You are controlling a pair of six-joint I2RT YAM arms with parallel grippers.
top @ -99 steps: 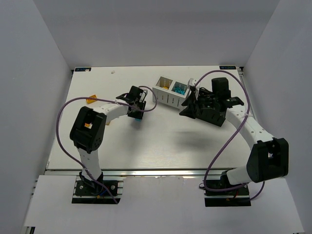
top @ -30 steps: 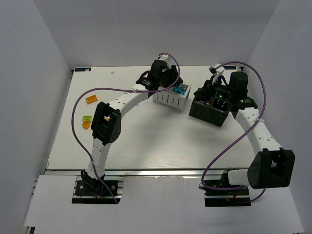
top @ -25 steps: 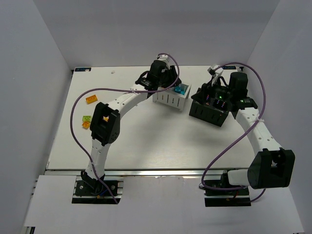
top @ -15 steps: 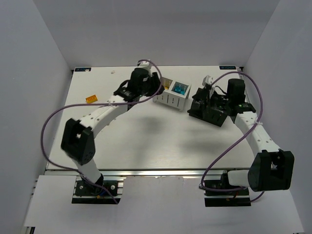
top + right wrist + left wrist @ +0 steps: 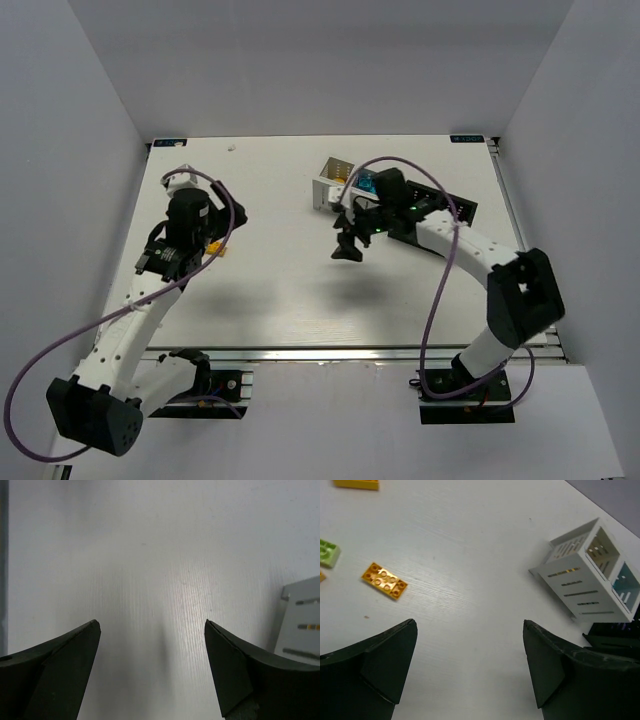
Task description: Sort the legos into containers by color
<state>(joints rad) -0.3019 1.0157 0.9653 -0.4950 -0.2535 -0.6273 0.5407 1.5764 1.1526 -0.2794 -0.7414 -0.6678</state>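
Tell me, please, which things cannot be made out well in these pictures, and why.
Black container: top view, the right arm covers most of it; contents unseen.
Lime green brick: left wrist view, cut off by the left edge.
Yellow-orange brick: left wrist view, cut off by the top edge.
White container: right wrist view, only a corner inside the right edge.

Matt white tabletop (image 5: 470, 555) with fine wood-like grain, faintly sheened; glossy orange plastic brick (image 5: 384, 580); smooth white plastic slotted box (image 5: 576, 587).
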